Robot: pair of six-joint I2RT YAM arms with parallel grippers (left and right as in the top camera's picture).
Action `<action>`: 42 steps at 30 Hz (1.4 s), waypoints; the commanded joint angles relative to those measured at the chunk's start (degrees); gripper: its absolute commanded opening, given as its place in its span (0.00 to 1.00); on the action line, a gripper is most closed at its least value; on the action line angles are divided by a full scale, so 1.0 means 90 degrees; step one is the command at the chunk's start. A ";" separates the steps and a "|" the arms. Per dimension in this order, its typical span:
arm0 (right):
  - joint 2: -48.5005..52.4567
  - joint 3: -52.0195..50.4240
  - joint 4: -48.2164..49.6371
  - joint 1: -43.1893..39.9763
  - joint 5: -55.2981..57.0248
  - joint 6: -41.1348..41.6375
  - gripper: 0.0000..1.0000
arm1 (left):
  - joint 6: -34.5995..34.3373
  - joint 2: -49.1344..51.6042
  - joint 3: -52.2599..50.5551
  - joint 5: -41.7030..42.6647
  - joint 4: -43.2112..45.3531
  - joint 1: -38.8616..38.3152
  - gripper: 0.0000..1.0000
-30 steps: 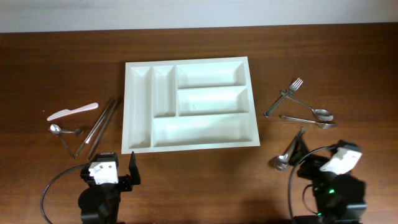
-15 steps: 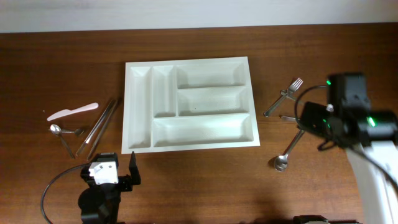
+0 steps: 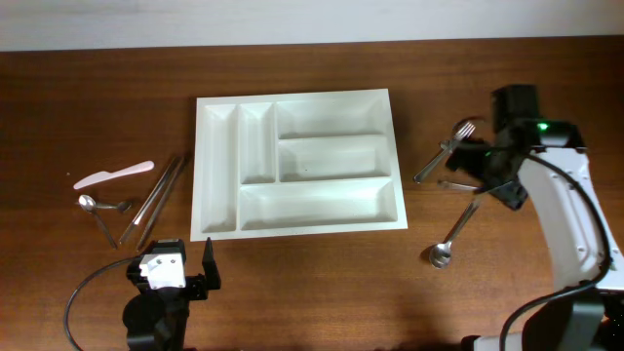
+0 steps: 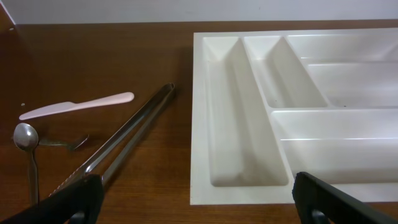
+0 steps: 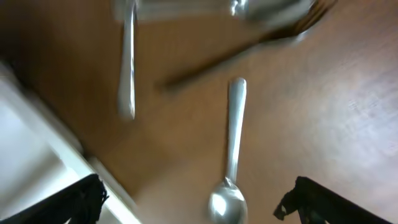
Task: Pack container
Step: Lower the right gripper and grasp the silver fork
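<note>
At the centre of the table [image 3: 88,88], the container [image 3: 322,200] lies flat. Its two narrow compartments are on the robot's left and its three long ones on the right.

Left side:
- The left gripper [image 4: 196,186] sits at the near table edge, facing the container's near left corner. Its fingers are apart and clamp nothing.
- The tongs [image 3: 156,195] lie diagonally just beside the container's left wall, without touching it.
- A white knife [image 3: 114,175] lies further left.
- A small spoon [image 3: 95,207] lies near the knife, crossing another small utensil too small to identify.

Right side:
- The right gripper [image 3: 492,171] is above a loose group of cutlery, well apart from the container. In the wrist view its fingers are spread, with nothing between them.
- A fork [image 3: 446,151] projects from the group toward the far side.
- A long spoon [image 3: 455,232] lies nearer, bowl toward the robot.
- The arm hides the remaining pieces. The right wrist view is blurred.
</note>
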 commanded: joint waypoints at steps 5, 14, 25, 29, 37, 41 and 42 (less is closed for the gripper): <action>-0.0015 0.0053 0.0838 -0.0491 0.0542 0.1314 0.96 | 0.0121 -0.0049 -0.0012 0.0049 -0.0027 -0.0002 0.99; 0.1319 0.0051 0.0330 -0.1447 0.0325 0.2742 0.94 | 0.0121 -0.0049 -0.0012 0.0049 -0.0027 -0.0002 0.99; 0.2327 0.0053 0.0427 -0.1695 0.0160 0.1928 0.94 | 0.0121 -0.0049 -0.0012 0.0049 -0.0027 -0.0002 0.99; 0.2336 0.0053 0.0534 -0.1695 0.0163 0.1933 0.93 | 0.0121 -0.0049 -0.0012 0.0049 -0.0027 0.0000 0.99; 0.2339 0.0053 0.0818 -0.1683 0.0068 0.1960 0.91 | 0.0121 -0.0049 -0.0012 0.0049 -0.0027 -0.0002 0.99; 0.2344 0.0051 0.0794 -0.1683 0.0068 0.1957 0.90 | 0.0121 -0.0049 -0.0012 0.0049 -0.0027 0.0000 0.99; 0.2348 0.0051 0.0787 -0.1683 0.0068 0.1960 0.89 | 0.0121 -0.0049 -0.0012 0.0049 -0.0027 0.0000 0.99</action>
